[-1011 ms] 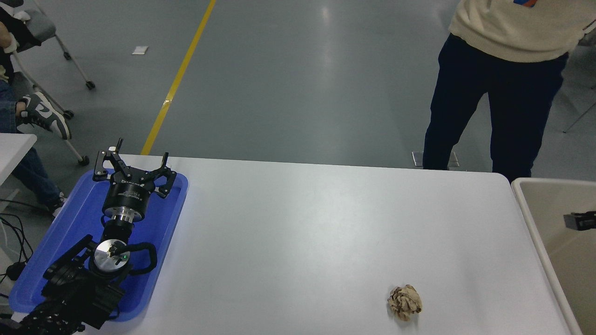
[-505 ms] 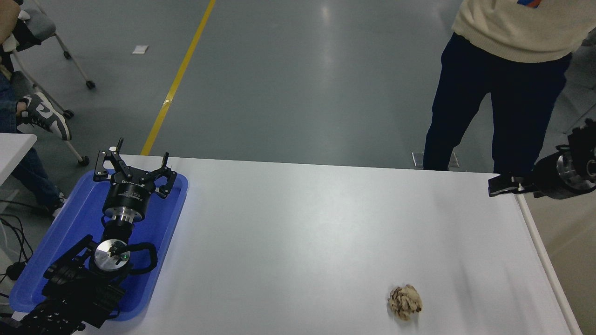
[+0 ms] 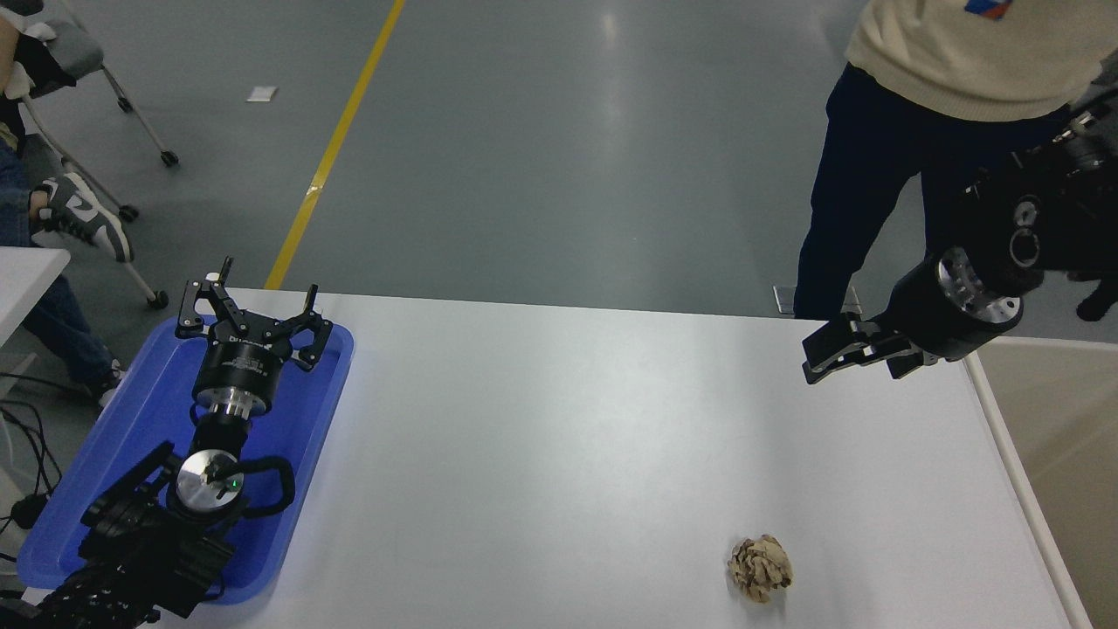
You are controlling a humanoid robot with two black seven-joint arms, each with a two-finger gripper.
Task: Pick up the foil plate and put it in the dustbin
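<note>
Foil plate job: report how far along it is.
Likely done: no foil plate shows on the table or at the right gripper, which hangs over the far right corner beside the dustbin. The bin's bottom is out of view, so unconfirmed. In hand: nothing visible. Left: checking the bin. Left gripper parked over the blue tray.

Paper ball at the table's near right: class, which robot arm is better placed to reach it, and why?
Right. The right gripper hangs over the table's far right, on the same side as the paper ball; the left gripper is parked over the blue tray.
</note>
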